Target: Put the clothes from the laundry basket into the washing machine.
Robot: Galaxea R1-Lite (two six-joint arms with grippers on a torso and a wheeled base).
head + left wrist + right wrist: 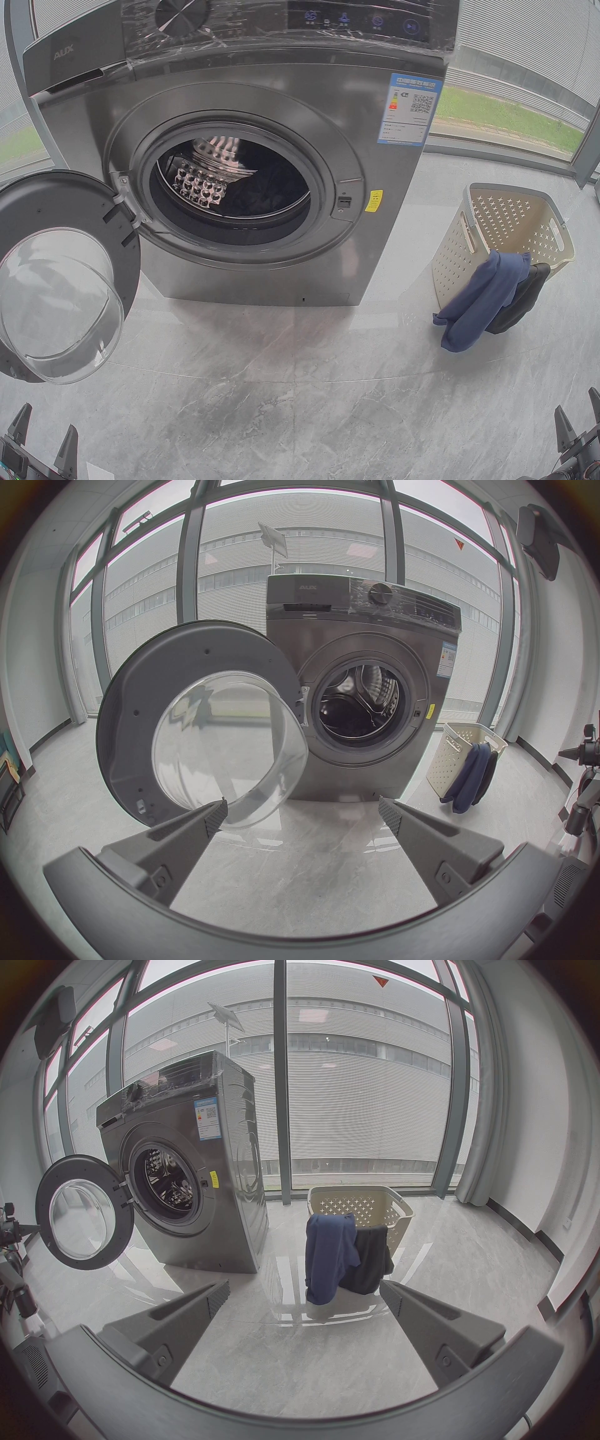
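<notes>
Nearest, at seven o'clock of the head view, the left gripper [45, 431] is seen low over the grey floor [281, 400], its fingers spread apart with nothing held between them. At five o'clock the right gripper [578, 415] is likewise spread and empty. Both are kept well apart from the clothes. At twelve o'clock the washing machine [250, 94] is stood, with its round door [56, 206] swung wide toward nine o'clock and the drum [206, 181] laid bare; a dark mass is seen inside, but what it is cannot be told. At three o'clock the laundry basket [500, 212] is set on the floor. A blue garment [481, 300] is draped over its near rim, hanging outside, and a black garment [522, 300] is draped touching it.
</notes>
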